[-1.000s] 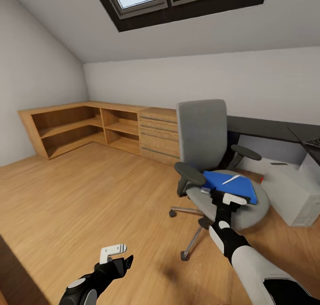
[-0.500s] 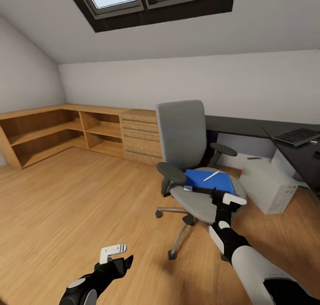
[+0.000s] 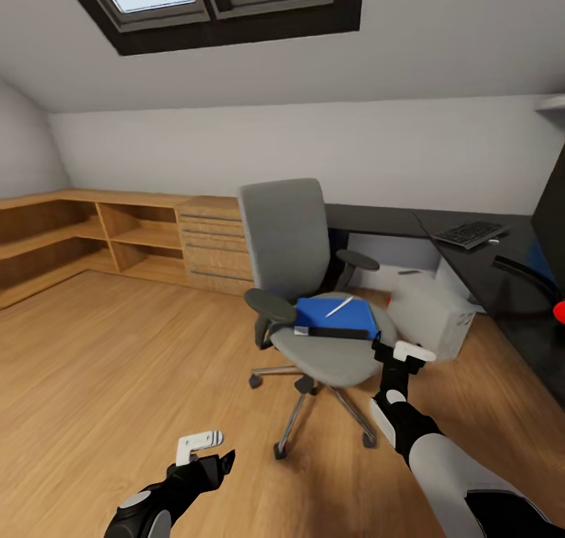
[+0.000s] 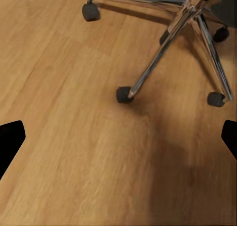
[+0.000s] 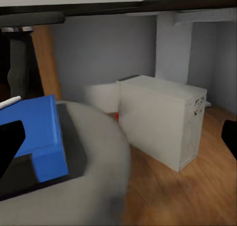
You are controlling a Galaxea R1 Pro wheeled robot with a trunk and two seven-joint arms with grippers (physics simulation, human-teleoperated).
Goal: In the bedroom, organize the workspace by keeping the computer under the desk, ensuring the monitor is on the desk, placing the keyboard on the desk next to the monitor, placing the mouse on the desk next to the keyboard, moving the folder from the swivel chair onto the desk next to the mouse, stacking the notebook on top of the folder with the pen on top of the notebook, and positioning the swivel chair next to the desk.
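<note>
The swivel chair (image 3: 286, 240) stands mid-room on the plank floor, its chrome base (image 4: 173, 35) seen in the left wrist view. On its seat lies the blue folder (image 3: 333, 314) (image 5: 42, 132) with the white pen (image 3: 339, 306) on it and the black notebook (image 3: 333, 333) along its near edge. My right gripper (image 3: 400, 354) (image 5: 118, 142) is open, just off the seat's front right rim. My left gripper (image 3: 205, 448) (image 4: 118, 142) hangs open low over the floor. The grey computer (image 3: 428, 310) (image 5: 163, 117) sits under the black desk (image 3: 377, 220). The keyboard (image 3: 469, 234) and monitor (image 3: 553, 209) are on the desk.
Low wooden shelving (image 3: 118, 232) and a wooden drawer chest (image 3: 216, 244) run along the back wall to the left. A dark-framed skylight (image 3: 212, 5) is overhead. Open plank floor (image 3: 118, 365) spreads left of the chair.
The head view has swung right, so everything slides left in the picture. The monitor has come into view, and the seat now lies left of my right gripper.
</note>
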